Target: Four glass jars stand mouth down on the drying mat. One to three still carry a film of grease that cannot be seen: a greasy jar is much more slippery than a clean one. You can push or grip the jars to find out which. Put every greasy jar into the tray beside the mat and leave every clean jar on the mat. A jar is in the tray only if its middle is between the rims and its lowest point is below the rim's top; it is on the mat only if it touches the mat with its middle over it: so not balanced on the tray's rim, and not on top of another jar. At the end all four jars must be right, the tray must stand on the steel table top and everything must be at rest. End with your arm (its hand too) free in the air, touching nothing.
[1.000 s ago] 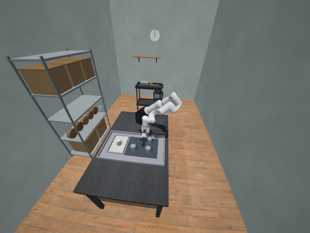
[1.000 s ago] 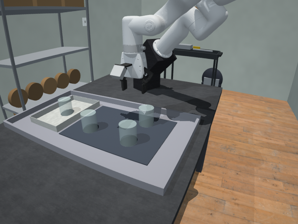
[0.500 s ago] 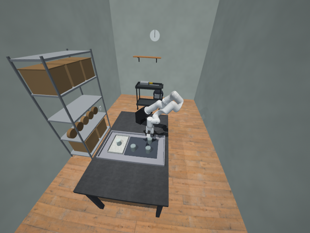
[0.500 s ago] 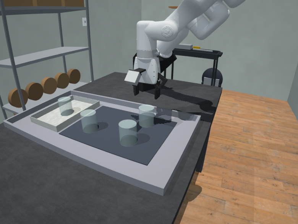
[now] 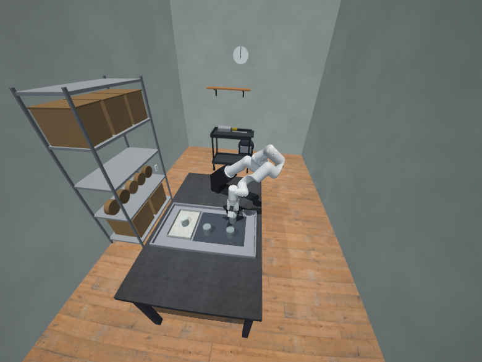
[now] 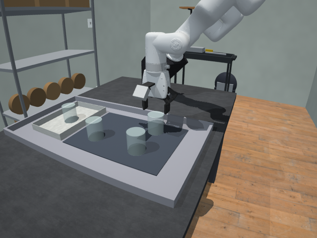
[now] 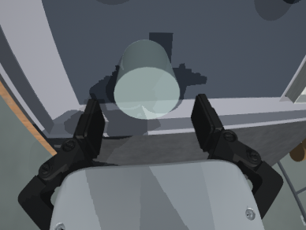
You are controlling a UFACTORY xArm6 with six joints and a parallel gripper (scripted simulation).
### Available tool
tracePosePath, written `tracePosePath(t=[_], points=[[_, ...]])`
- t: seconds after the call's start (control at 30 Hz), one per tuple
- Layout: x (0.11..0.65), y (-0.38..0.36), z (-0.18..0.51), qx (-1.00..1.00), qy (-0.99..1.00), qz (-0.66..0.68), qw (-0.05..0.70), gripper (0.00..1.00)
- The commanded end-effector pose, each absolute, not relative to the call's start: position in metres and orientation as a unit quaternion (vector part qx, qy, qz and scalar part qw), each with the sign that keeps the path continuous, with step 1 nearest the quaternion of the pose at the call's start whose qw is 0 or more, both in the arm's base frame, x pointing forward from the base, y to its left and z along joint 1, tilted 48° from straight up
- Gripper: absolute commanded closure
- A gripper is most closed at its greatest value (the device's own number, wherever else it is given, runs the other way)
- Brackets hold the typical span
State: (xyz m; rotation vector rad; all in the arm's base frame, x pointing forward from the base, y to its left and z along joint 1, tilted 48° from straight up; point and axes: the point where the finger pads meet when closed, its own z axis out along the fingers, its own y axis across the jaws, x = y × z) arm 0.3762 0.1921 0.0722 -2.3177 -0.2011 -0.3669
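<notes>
Nearest to you, on the dark desk [image 6: 51, 199], the grey steel surround [image 6: 143, 184] is framing the drying mat [image 6: 158, 156]; on the mat's near side a jar [image 6: 135, 141] is standing mouth down, with a second jar [image 6: 94, 128] sitting to its left near the tray [image 6: 48, 129]; inside that tray a third jar [image 6: 69, 112] is resting between the rims on the pale floor; farther back, you are looking at the fourth jar [image 6: 155, 123] standing at the mat's far edge, directly under the gripper [image 6: 155, 107]; its jaws are standing wide with nothing between them, hanging just above the jar's upturned base and not touching it; in the wrist view the same jar [image 7: 147, 88] is showing between the two black fingers; behind, the white arm [image 6: 205, 22] is reaching in from the desk's far end.
</notes>
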Motion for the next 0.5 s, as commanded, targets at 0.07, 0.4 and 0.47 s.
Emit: tracePosePath(t=[0.07,0.4,0.47], points=[[0.379,0.199,0.066,-0.909,-0.079,-0.145,0.383,0.0],[0.382,0.212,0.054,-0.909,-0.079,-0.145,0.383,0.0],[0.383,0.213,0.053,-0.909,-0.079,-0.145,0.383,0.0]])
